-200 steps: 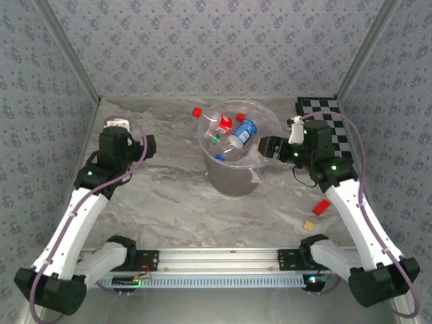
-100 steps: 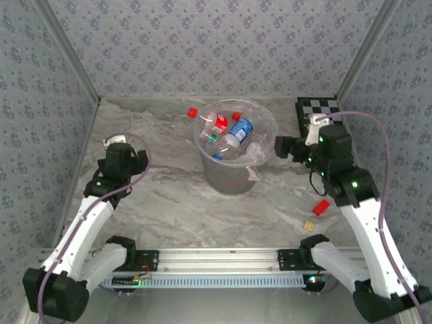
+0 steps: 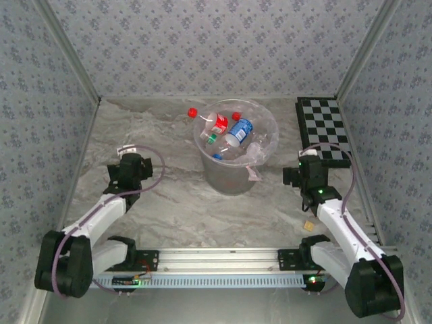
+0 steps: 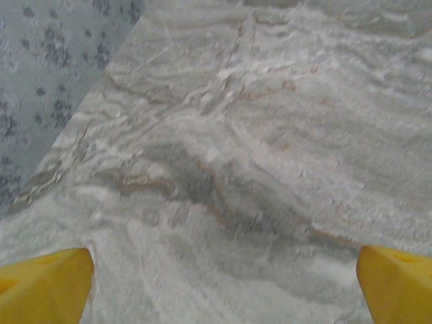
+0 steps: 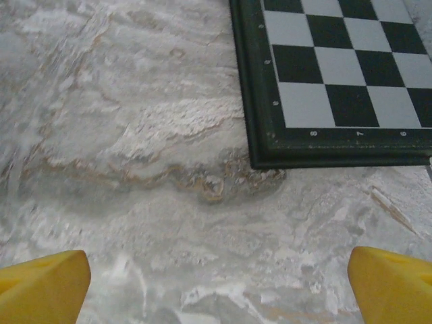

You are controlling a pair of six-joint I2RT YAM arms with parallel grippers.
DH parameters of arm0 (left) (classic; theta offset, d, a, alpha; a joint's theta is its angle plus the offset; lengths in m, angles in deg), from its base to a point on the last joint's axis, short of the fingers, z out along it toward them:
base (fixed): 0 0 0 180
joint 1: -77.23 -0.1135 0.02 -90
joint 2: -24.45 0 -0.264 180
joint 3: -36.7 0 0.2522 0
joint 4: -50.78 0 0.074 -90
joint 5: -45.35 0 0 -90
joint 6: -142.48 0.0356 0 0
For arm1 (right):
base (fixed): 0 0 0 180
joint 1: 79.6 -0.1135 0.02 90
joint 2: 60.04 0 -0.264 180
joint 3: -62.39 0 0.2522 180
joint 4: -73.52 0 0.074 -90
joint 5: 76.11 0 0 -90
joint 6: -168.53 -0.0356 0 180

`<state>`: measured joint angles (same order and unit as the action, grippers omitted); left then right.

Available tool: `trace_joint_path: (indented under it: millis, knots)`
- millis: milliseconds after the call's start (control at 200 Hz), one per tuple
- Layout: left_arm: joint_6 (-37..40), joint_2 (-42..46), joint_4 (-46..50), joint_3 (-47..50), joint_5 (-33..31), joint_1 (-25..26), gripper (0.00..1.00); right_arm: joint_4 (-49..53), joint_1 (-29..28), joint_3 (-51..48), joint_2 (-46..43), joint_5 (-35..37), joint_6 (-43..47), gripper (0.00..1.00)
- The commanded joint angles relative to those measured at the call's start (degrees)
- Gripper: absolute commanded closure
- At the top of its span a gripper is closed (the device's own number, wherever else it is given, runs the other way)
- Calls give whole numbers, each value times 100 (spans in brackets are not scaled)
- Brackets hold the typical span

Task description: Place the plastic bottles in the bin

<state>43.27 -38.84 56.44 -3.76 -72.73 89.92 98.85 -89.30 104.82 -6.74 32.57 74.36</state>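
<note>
Now drawn back from the bin (image 3: 233, 177), left gripper (image 4: 223, 283) and right gripper (image 5: 219, 287) gape wide, empty; plastic bottles (image 3: 239, 130) bear illegible labels.

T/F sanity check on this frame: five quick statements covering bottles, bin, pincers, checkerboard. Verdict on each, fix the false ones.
1. Several bottles with red and blue labels lie inside the bin. True.
2. The bin is tipped on its side. False: it stands upright.
3. The left pincer and the right pincer are both open and empty. True.
4. The checkerboard sits at the far left of the table. False: it lies at the far right.
5. The right pincer is above the bin. False: it is over bare table near the checkerboard's corner.
</note>
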Motion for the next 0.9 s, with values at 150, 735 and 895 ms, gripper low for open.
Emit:
trace_joint_path:
  millis: [150, 735, 895]
  knots:
    - [374, -1276, -1628, -291, 790, -550, 0, -2641, 317, -659, 761, 205, -422, 0]
    - [830, -2347, -2768, -282, 1294, -932, 0, -5355, 521, -529, 2918, -248, 787, 0]
    - [795, -2304, -3113, -52, 1376, -985, 0, -6213, 883, -827, 3398, -768, 574, 0]
